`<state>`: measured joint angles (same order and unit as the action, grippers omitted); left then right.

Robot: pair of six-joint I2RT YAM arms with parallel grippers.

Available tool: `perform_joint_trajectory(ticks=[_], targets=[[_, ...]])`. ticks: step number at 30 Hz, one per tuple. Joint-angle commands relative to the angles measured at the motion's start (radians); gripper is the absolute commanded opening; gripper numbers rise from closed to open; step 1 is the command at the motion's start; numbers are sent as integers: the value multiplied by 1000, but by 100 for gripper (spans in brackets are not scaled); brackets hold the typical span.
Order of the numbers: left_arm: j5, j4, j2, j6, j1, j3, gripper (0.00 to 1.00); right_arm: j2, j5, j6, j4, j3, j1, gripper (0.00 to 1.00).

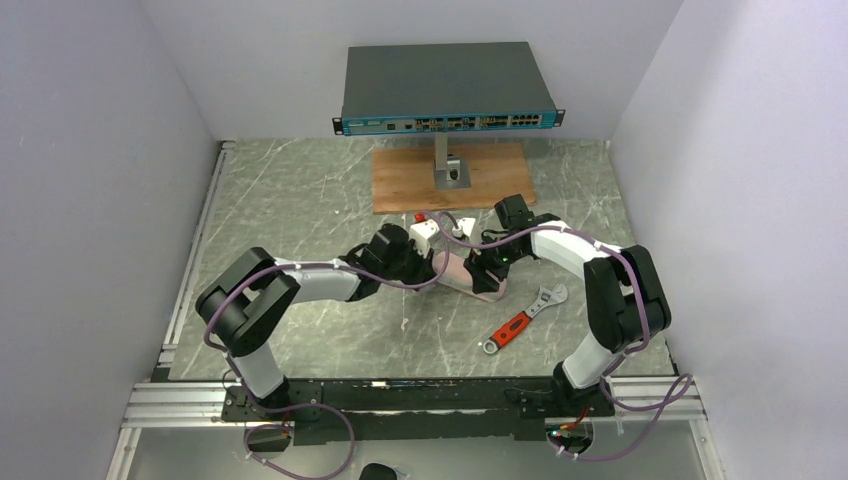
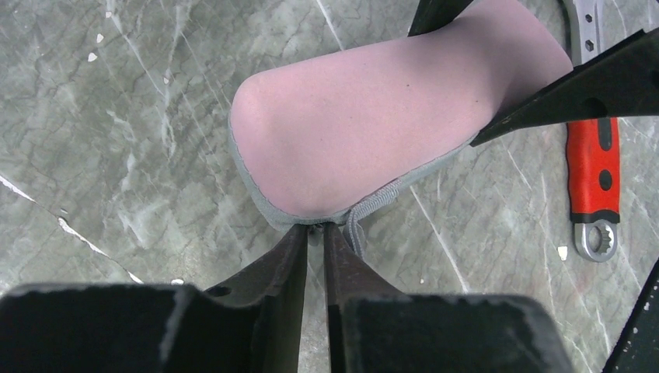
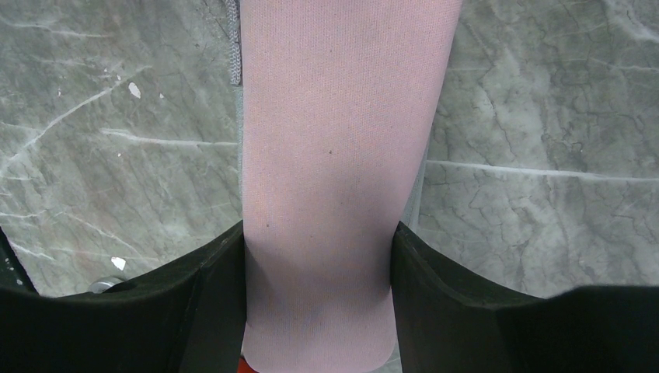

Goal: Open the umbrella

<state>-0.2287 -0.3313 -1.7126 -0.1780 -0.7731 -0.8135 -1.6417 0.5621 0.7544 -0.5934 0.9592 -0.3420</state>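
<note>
Umbrella: the umbrella (image 1: 458, 272) is collapsed, a pinkish roll lying mid-table (image 1: 300, 200) between my two grippers. From above I get only a short strip of it, because the left end sits under an arm.
Right gripper: the right gripper (image 3: 317, 237) is clamped across the roll with a finger pressed against each side. The roll runs off the top of that wrist view, so I see only the near end there.
Left gripper: the left gripper (image 2: 312, 229) has its jaws narrow, with a sliver of gap. The tips sit against the grey hem (image 2: 247, 175) at the roll's rounded end. I cannot tell whether the hem is actually pinched.
Strap: a grey strap (image 2: 365, 211) hangs beside those tips, its lower part hidden behind one finger.
Wrench: the red-handled wrench (image 1: 523, 320) lies on the table near the roll, not touching it. In the left wrist view a black finger of the right gripper crosses it.
Background: a network switch (image 1: 447, 88) stands on a post over a wooden board (image 1: 400, 185), well apart.
Unclear: there is a red sliver at the bottom edge of the right wrist view, too little for me to identify.
</note>
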Motion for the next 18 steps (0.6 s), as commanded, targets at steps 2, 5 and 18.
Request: perform_joint_trajectory(ticks=[2,5,18], targets=[[48,-6,-60,11,22,-32,10,-55,15,-17,-172,-70,-16,0],[36,-9,-56,21,47,-32,1,-51,9,-15,-167,-72,-14,0],[40,-5,-56,10,162,-35,0,-33,-35,76,-194,-95,-15,0]])
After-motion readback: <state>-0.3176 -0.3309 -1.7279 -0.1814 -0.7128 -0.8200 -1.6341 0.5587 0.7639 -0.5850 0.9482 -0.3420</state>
